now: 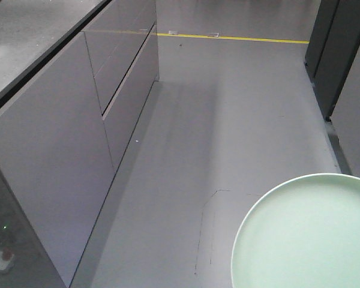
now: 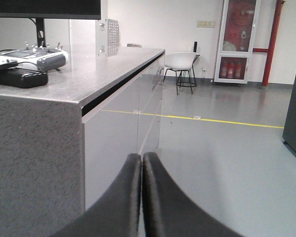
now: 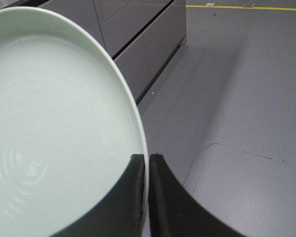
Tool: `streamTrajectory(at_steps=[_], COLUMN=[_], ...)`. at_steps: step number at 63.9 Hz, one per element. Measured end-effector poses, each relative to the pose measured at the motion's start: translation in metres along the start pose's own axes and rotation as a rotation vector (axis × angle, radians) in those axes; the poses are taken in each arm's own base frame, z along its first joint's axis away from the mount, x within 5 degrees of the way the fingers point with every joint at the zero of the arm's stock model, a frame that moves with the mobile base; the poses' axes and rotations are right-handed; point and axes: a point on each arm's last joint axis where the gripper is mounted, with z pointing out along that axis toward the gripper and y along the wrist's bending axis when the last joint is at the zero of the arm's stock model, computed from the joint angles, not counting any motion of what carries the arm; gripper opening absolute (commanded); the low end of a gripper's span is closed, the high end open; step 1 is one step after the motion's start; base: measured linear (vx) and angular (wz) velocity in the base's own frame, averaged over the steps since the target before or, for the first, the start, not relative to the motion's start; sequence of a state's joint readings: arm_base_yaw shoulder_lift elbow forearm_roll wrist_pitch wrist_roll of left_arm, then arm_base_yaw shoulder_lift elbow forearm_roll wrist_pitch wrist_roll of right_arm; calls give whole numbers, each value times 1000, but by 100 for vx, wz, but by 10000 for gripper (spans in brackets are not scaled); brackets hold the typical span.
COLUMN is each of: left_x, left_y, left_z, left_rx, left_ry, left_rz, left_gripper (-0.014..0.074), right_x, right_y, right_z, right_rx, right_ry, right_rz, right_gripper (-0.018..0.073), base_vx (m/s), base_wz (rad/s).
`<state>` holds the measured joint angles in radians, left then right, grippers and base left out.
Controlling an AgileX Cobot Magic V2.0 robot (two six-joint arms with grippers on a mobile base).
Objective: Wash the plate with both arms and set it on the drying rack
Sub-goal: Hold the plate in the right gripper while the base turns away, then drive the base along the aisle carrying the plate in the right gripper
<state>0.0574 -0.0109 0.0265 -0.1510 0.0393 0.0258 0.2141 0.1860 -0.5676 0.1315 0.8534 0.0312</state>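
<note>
Black fingers of the right gripper pinch the near rim of the pale mint-green plate. The plate hangs steeply tilted in the air above the grey floor, near but apart from a run of grey cabinets. The left gripper is pressed together on nothing and points along the side of a speckled countertop. No drying rack is in view. The likely risk is that the plate, gripped at one edge only, could sag or slip free while being carried and break on the hard floor.

One plate — two grippers — one white chair.
</note>
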Motion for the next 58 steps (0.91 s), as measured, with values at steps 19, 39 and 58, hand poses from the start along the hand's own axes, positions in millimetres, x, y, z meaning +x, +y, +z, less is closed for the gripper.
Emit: streamTrajectory(at_steps=[19,39,58], left_x=[0,0,0], left_y=[0,0,0], left_z=[0,0,0], left_rx=[0,0,0], left_ry=[0,0,0], left_rz=[0,0,0], left_gripper=[-6,-6,-6], right_x=[0,0,0], right_y=[0,0,0], right_z=[0,0,0], right_rx=[0,0,0], right_ry=[0,0,0], right_rz=[0,0,0], right_gripper=[-2,-2,-2], base_vx=[27,27,27], base_wz=[-8,-15,-16])
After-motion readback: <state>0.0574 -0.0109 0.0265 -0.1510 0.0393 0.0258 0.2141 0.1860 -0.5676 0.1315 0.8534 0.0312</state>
